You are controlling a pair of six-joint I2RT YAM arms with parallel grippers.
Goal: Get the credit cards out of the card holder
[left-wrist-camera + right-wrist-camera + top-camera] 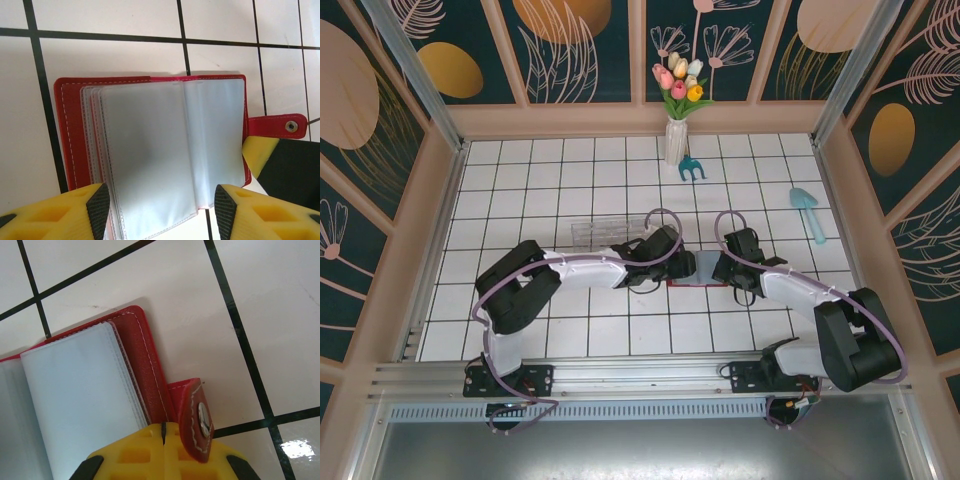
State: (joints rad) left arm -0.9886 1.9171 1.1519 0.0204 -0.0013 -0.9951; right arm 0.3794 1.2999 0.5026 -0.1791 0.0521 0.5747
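found the card holder (70,140) lying open on the surface (125,55) between the wide-spread left fingers (97,205), snap tab (196,420) just beside the pressed-together right fingers (145,455), and judged it best to hold that corner down while closing the left pair on one clear sleeve (150,160), not the whole stack.

A staged robot test cell rather than a lived-in room: a white tiled surface (570,335) boxed in by printed floral wall panels (580,40), an aluminium rail (640,375) along the near edge, and props: a vase of tulips (676,135), a toy trowel (808,212)
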